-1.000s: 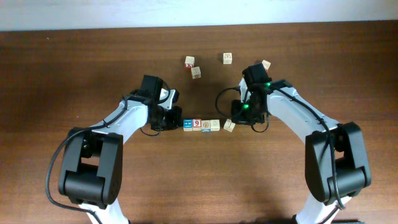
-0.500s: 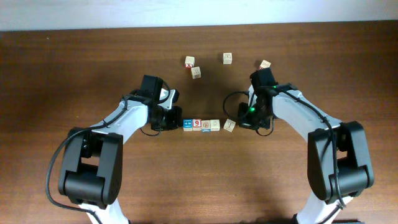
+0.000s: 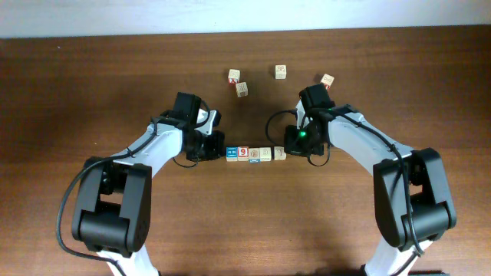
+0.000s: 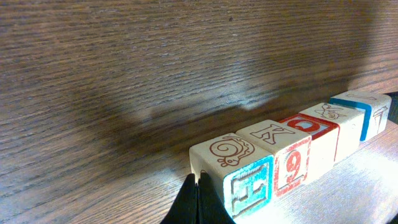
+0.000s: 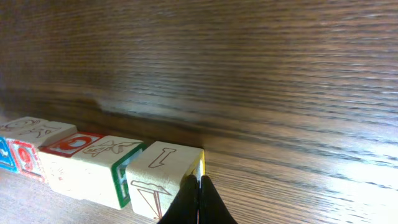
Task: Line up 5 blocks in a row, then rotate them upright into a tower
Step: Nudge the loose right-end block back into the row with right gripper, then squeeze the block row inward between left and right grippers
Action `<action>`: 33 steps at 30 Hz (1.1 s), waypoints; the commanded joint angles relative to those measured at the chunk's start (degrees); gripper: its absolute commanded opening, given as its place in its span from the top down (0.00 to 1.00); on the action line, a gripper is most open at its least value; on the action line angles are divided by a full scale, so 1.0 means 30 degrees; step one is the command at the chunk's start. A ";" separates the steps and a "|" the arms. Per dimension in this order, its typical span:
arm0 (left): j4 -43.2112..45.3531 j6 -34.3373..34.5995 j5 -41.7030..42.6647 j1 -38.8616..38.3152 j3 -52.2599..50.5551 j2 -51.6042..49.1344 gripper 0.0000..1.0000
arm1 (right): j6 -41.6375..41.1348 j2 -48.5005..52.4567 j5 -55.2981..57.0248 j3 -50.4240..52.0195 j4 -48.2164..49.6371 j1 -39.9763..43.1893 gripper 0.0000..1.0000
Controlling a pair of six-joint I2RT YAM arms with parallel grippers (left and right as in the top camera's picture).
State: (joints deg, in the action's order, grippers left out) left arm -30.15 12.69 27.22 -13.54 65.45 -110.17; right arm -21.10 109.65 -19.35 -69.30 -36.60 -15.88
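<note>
Blocks [image 3: 254, 154]: 5 in a row between the grippers. Left gripper [image 4: 198, 198] is clenched empty, its tips against the blue-faced end block [image 4: 239, 177]. Right gripper [image 5: 199, 199] is clenched empty, seemingly touching the opposite yellow-edged end block [image 5: 163, 174].

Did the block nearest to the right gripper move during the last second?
Yes. The block slid left, closing the gap to the unmoved row of four blocks.
</note>
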 commanded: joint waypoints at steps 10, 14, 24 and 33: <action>0.0051 0.0044 0.0335 -0.0058 0.0277 -0.0131 1.00 | -0.0211 0.0372 -0.0554 0.0102 0.0437 -0.0546 0.96; 0.0044 0.0036 0.0328 -0.0058 0.0277 -0.0131 1.00 | 0.0969 0.0364 -0.2637 0.0102 0.0262 0.0437 0.96; 0.0051 0.0044 0.0342 -0.0058 0.0277 -0.0131 1.00 | 0.2470 0.1027 -0.5457 0.0838 0.0583 0.1923 0.96; 0.0044 0.0044 0.0342 -0.0058 0.0277 -0.0131 1.00 | 0.2900 0.1515 -0.6637 0.0838 0.0874 0.1923 0.96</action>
State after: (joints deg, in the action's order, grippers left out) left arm -30.15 12.69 27.20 -13.50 65.45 -110.17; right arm -13.30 113.67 -37.21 -67.35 -34.17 -10.11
